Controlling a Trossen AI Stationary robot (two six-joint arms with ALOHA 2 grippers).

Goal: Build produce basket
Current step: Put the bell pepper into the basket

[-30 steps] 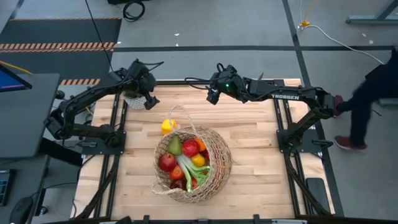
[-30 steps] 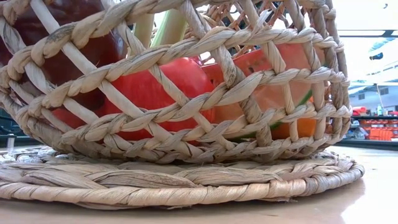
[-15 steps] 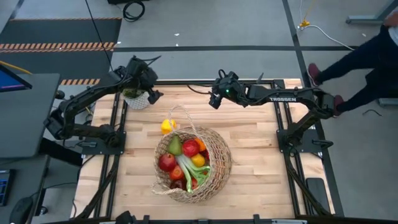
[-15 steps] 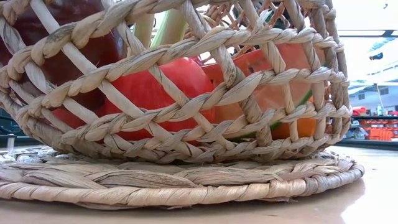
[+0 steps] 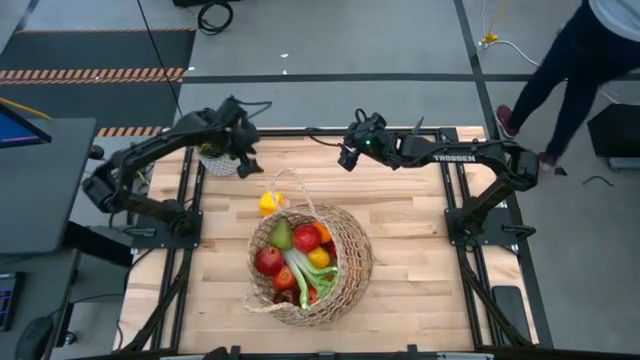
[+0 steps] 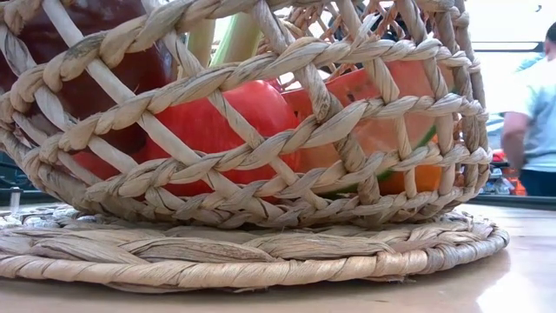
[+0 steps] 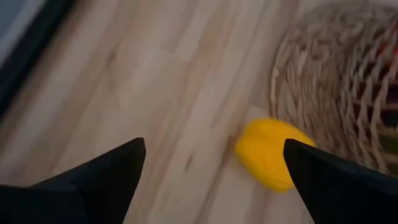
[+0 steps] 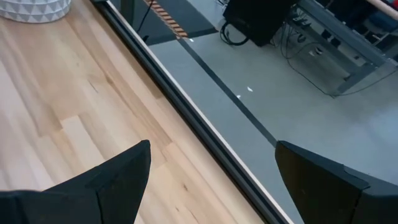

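The table [image 5: 400, 250] is a pale wood slab framed by dark rails, and most of its bare boards lie from 1 to 5 o'clock of the basket [image 5: 345, 262], with a narrower strip along the 9 o'clock side. The basket sits near the table's centre, a little toward 6 o'clock, on its flat woven base, its thin loop handle rising at 12 o'clock. Inside it the produce [image 5: 300, 262] is packed close: red apples, an orange, a green pear and a long green-white leek. Seen from table height, the weave fills nearly the whole picture, with red and orange fruit pressing behind the strands. One yellow bell pepper [image 5: 268, 203] lies outside on the wood, just beside the basket wall at about 11 o'clock. A small potted plant [image 5: 217, 160] stands by the far edge at 10 o'clock.

My left gripper [image 5: 247, 160] hangs near that pot, above the far left boards, jaws spread wide with nothing between them; the pepper and the basket wall lie ahead of the fingers [image 7: 99, 180]. My right gripper [image 5: 348, 157] hovers at 12 o'clock over the far edge rail, jaws likewise spread, gripping nothing, touching nothing. A person [image 5: 580, 60] walks on the floor beyond the table at 2 o'clock
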